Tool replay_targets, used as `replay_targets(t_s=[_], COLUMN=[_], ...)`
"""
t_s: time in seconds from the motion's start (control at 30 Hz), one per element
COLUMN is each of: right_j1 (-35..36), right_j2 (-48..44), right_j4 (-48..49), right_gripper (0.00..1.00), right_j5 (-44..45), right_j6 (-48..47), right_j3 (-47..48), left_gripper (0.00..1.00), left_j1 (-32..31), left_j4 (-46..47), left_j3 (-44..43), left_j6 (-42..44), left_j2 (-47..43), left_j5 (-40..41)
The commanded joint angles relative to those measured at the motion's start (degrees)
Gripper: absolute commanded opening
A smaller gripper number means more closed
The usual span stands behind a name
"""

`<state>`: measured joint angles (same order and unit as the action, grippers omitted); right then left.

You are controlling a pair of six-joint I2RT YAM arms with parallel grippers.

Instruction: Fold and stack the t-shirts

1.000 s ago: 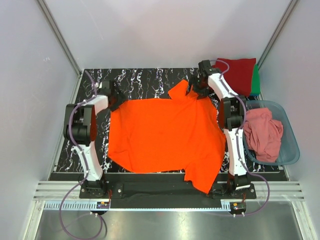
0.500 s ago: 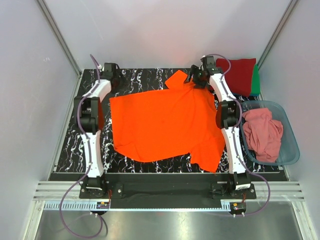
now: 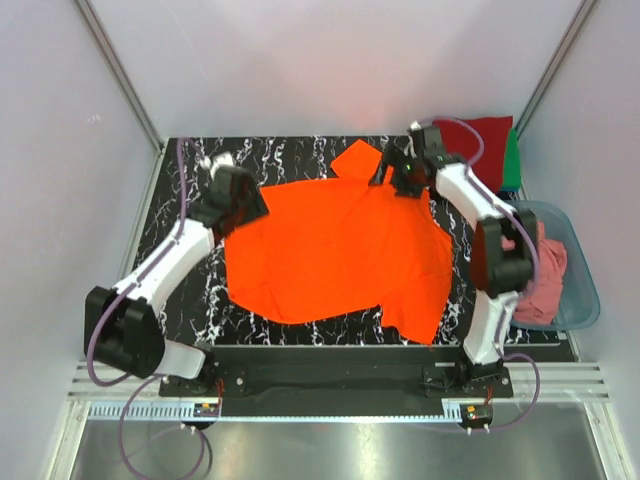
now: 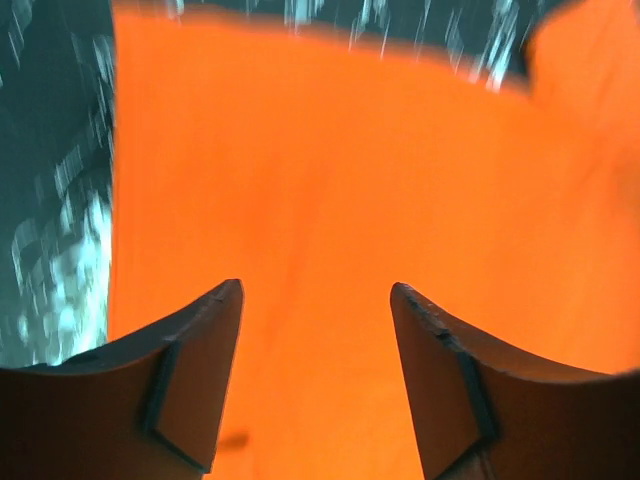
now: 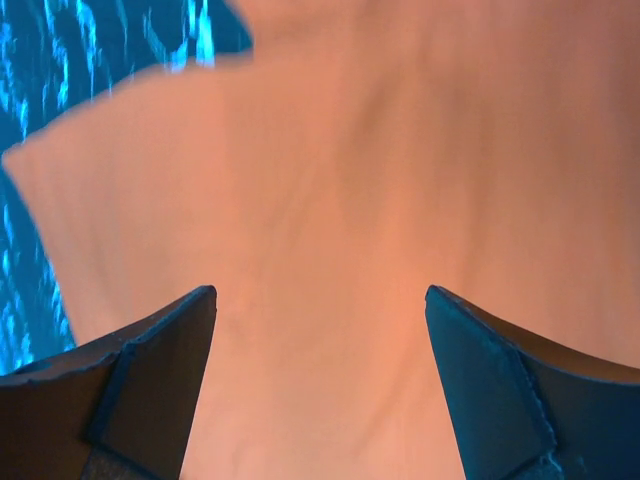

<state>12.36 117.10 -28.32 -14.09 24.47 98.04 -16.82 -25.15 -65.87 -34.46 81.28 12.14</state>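
Observation:
A bright orange t-shirt (image 3: pixel 335 250) lies spread flat on the black marbled table (image 3: pixel 290 155), one sleeve pointing to the far edge and one to the near right. My left gripper (image 3: pixel 238 198) hovers over its far left corner, open, with only cloth (image 4: pixel 330 170) beneath the jaws (image 4: pixel 315 290). My right gripper (image 3: pixel 400 175) stands open above the shirt's far right shoulder (image 5: pixel 340 200), nothing between its fingers (image 5: pixel 320 292). A dark red folded shirt (image 3: pixel 490 145) rests on a green one (image 3: pixel 512 160) at the far right. A salmon-pink shirt (image 3: pixel 545 270) sits crumpled in the tub.
The translucent blue-grey tub (image 3: pixel 588 295) stands off the table's right edge, beside the right arm. Grey walls and metal posts close in the back and sides. A strip of bare marbled table shows left of the shirt (image 3: pixel 185 300).
The shirt was dragged away from the near edge and laid flat. My left arm swung back from the far left, up over the shirt's corner. The right jaws spread wider.

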Motion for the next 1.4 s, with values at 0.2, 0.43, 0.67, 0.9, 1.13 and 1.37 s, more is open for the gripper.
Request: replay_targets(t_s=[0.2, 0.43, 0.67, 0.9, 1.13, 1.37], right_j1=[-0.1, -0.1, -0.1, -0.1, -0.1, -0.1], right_j2=[-27.3, -34.5, -38.3, -41.0, -42.9, -44.3], right_j4=[23.6, 25.6, 24.6, 23.0, 21.1, 17.0], right_gripper=[0.88, 0.88, 0.88, 0.88, 0.88, 0.88], right_j5=[-6.3, -6.5, -7.3, -7.1, -5.8, -0.4], right_j6=[11.0, 10.4, 9.8, 8.9, 8.0, 10.8], right_j3=[-43.4, -53.8, -56.5, -57.6, -59.1, -59.8], left_gripper=[0.61, 0.57, 0.52, 0.51, 0.23, 0.0], left_j1=[-13.8, -21.1, -23.8, -24.1, -24.0, -24.0], left_j4=[-10.9, -11.2, -15.1, -14.4, -14.3, -16.0], left_j3=[16.5, 19.5, 19.8, 20.6, 20.1, 20.9], left_j6=[-9.1, -14.3, -18.2, -19.3, -19.5, -19.7], left_j2=[-5.6, -3.1, 0.0, 3.4, 5.6, 1.3], left_j5=[7.0, 9.5, 13.1, 16.1, 16.7, 18.1])
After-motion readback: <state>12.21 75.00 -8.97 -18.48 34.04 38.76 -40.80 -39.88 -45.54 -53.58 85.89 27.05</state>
